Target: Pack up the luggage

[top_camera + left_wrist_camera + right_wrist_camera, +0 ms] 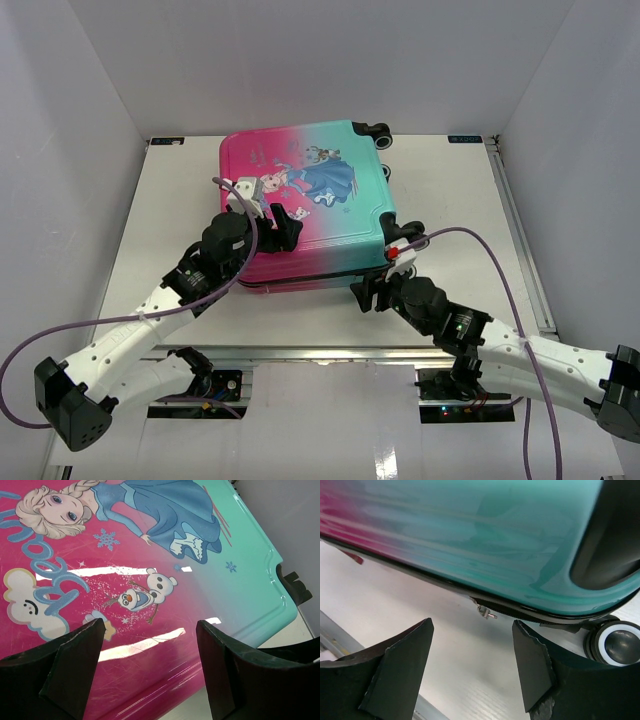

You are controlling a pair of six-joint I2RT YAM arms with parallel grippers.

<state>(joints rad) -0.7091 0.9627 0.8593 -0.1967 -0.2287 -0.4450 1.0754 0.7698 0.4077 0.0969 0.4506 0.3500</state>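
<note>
The luggage lies flat and closed on the table, a pink-to-teal shell with a princess print facing up. My left gripper hovers over the pink part of the lid, open, with nothing between its fingers; in the left wrist view the lid fills the frame behind the left gripper. My right gripper is open at the near teal edge of the case. In the right wrist view, a small metal zipper pull sticks out from the black seam just beyond the right gripper, apart from both fingers.
A black-and-white wheel sits at the near right corner of the case, with more wheels at the far corner. White walls close in the table on three sides. A metal rail runs along the near edge.
</note>
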